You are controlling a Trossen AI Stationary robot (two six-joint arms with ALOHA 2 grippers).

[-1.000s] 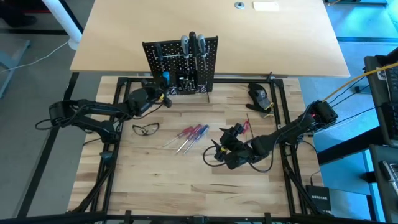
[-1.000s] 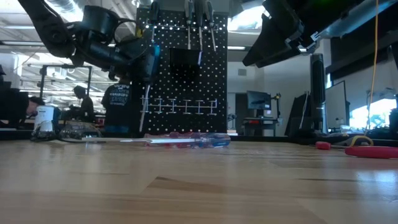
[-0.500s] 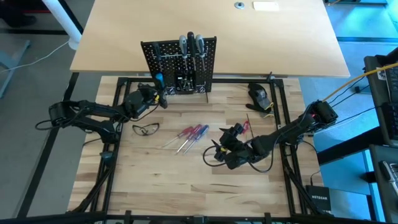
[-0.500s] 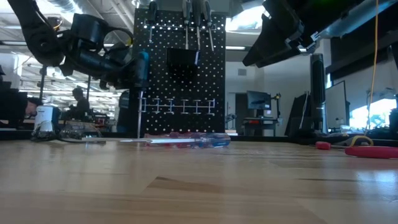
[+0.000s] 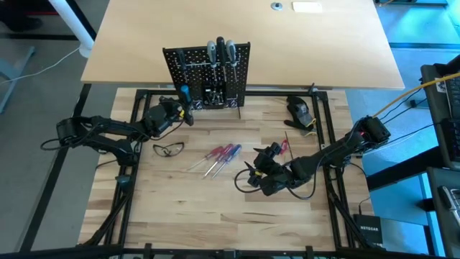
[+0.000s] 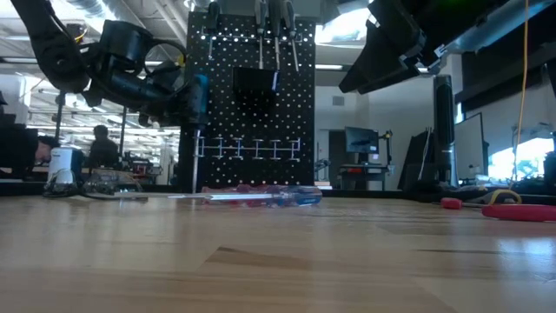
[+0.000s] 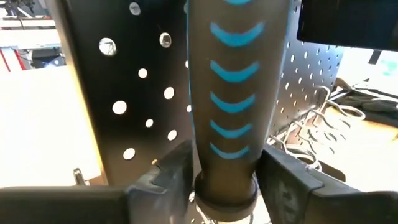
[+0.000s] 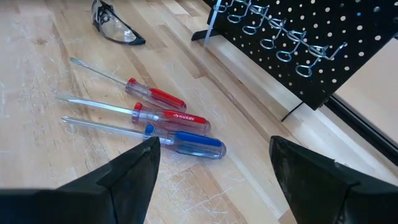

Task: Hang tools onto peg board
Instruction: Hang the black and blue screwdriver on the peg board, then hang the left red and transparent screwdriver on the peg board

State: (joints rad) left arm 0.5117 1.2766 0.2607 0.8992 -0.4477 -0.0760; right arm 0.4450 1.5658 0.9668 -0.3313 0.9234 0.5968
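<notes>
Peg board (image 5: 208,72) upright now and 1 s back; left gripper (image 7: 227,180) w/ fingers flanking blue-chevron screwdriver (image 7: 231,93) (grip unclear); right gripper (image 8: 211,165) spread.

a bright workshop lies beyond the wooden table (image 6: 278,261), with monitors (image 6: 360,139) and ceiling lights.

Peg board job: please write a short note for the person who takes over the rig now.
Left hand at the peg board's left side, with a blue-marked screwdriver.
Right hand open, empty, above the table.
Done: several tools hang at the board's top.
Left: three screwdrivers lie on the table, one red tool near the right hand.
</notes>
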